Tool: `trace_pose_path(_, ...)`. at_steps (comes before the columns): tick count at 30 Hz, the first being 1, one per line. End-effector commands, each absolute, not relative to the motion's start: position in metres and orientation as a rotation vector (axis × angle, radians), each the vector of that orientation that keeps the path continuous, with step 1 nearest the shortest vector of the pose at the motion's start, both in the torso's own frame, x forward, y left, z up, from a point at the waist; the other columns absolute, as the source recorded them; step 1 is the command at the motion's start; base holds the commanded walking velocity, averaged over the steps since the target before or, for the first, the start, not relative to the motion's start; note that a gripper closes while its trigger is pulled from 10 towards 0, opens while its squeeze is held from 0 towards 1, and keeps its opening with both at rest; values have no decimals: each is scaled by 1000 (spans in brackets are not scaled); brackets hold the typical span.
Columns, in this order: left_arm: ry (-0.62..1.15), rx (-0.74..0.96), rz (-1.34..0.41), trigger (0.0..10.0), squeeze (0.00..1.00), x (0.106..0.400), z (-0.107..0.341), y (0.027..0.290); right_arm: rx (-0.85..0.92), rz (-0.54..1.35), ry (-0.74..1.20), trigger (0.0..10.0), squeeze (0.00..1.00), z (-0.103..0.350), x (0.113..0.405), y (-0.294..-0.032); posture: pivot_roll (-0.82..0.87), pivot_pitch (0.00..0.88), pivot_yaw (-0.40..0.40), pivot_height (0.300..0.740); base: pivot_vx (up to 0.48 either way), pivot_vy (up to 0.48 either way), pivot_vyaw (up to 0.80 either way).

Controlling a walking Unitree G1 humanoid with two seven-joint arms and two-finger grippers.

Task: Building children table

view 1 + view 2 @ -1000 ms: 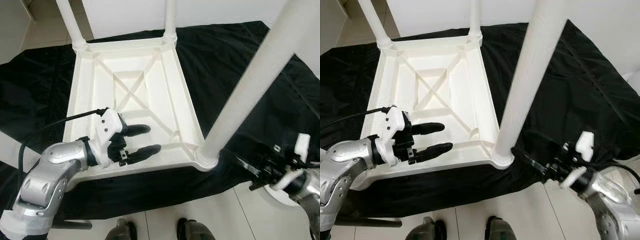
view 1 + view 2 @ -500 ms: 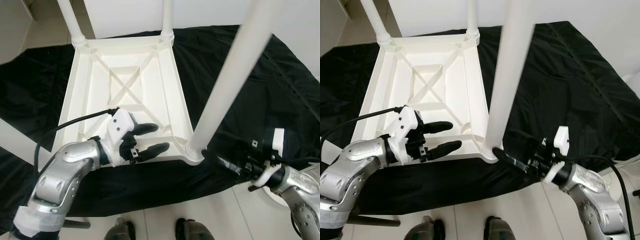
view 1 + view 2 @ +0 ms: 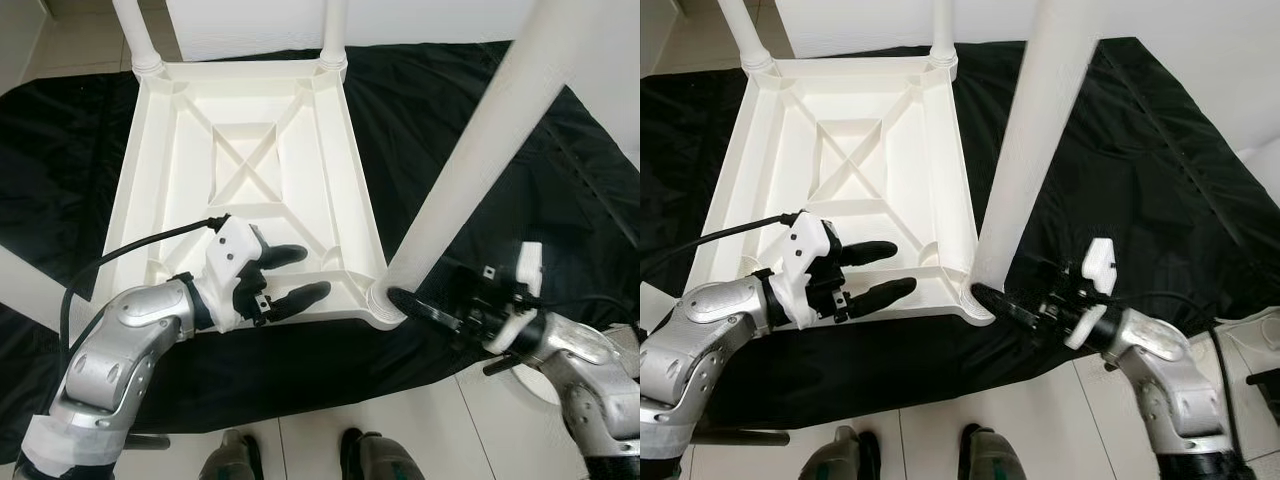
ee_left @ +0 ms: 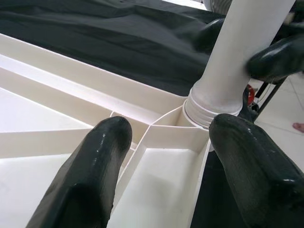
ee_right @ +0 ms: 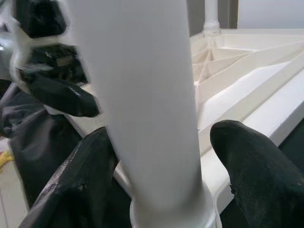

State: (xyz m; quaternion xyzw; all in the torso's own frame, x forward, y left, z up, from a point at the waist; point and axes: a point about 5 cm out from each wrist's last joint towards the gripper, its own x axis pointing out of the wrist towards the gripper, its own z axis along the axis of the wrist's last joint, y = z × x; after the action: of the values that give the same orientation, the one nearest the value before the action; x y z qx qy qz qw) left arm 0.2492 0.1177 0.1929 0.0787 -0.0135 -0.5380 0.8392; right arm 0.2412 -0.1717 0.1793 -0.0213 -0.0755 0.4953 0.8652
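Fingers of the right gripper (image 3: 1002, 303) stood spread, one on each side of a white table leg (image 5: 142, 95) near its base, with a gap showing on at least one side, so they bracketed the leg rather than pinched it. That gripper sat low and right of centre in the head camera frames, its silver arm running off toward the lower right corner.

Just left of it, the left gripper (image 3: 290, 275) held its two black fingers (image 4: 102, 161) apart above the near rim of the upturned white tabletop (image 3: 180, 150), one over the ribbed inside and one over the rim by the corner, gripping nothing. Whether they touched the plastic could not be told.

Between the two grippers was the corner socket (image 4: 202, 111), where the leg's ringed foot was seated. From there the leg's long axis rose steeply toward the upper right of the frame, leaning slightly.

The tabletop lay underside up on a black cloth (image 3: 470, 110) spread over a table above a pale tiled floor (image 3: 440, 440), filling the upper left and centre. Two more legs (image 3: 135, 30) stood in its far corners at the top edge.

The right gripper was the nearer to the leg; the next move probably called for it to close and turn or press the leg along that axis while the left steadied the top.
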Motion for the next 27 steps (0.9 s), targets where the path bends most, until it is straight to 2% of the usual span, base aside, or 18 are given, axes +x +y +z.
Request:
trace_pose_path(1, -30, 168, -1075, 10000, 0, 252, 192, 119, -62, 1026, -153, 10000, 0, 176, 244, -168, -87, 184, -3, 740, 0, 0, 0)
trace_pose_path(7, -47, 164, -1075, 10000, 0, 258, 194, 113, -77, 1026, -156, 10000, 0, 170, 255, -152, -99, 171, 6, 740, 0, 0, 0)
trace_pose_path(14, -51, 169, -1090, 10000, 0, 259, 194, 111, -82, 1013, -148, 10000, 0, 169, 259, -152, -103, 163, 15, 740, 0, 0, 0)
trace_pose_path(15, -50, 173, -1099, 10000, 0, 259, 194, 111, -70, 1000, -133, 10000, 137, 168, 262, -157, -102, 165, 20, 740, 0, 0, 0)
trace_pose_path(16, -48, 175, -1102, 10000, 0, 260, 194, 112, -72, 990, -127, 10000, 1000, 169, 264, -163, -101, 165, 25, 740, 0, 0, 0)
trace_pose_path(20, -40, 177, -1114, 10000, 0, 259, 193, 111, -130, 890, -138, 10000, 1000, 170, 272, -177, -97, 169, 30, 740, 0, 0, 0)
trace_pose_path(21, -37, 179, -1117, 10000, 0, 259, 193, 110, -138, 872, -133, 10000, 0, 170, 274, -179, -97, 169, 32, 740, 0, 0, 0)
trace_pose_path(27, -35, 174, -1114, 10000, 0, 259, 192, 109, -129, 826, -151, 10000, 0, 172, 278, -183, -97, 163, 41, 740, 0, 0, 0)
